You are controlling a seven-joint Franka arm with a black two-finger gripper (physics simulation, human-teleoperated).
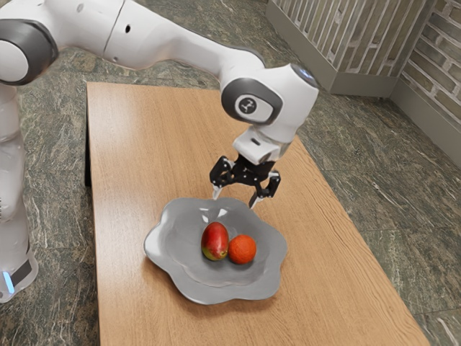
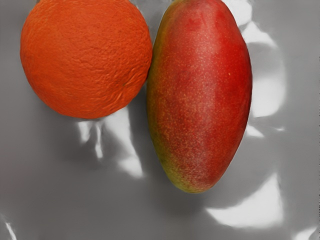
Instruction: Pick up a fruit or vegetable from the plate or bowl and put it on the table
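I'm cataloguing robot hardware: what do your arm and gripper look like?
My arm is white and rounded, with dark grey joint caps and a round emblem near the wrist; a small blue strip marks its base. My gripper is black, with two pale-tipped fingers.

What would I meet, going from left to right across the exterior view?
The white foot of the robot arm → the red and green mango → the orange → the patterned wall.
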